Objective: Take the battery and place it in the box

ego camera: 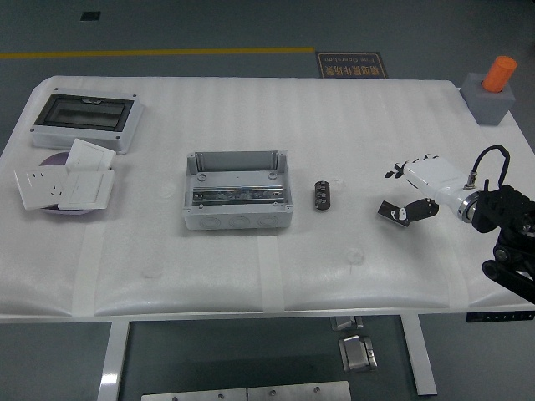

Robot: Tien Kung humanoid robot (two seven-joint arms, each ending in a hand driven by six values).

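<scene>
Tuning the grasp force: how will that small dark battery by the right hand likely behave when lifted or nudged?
The battery looks like a stiff, flat block, so it should slide, not roll. Its dark face seems smooth, perhaps slippery under the right hand. The padded white table may let it tilt if pressed.

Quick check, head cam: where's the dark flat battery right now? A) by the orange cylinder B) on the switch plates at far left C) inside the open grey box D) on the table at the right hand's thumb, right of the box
D: the battery lies on the white table at the thumb of the right hand, well right of the grey box.
</scene>
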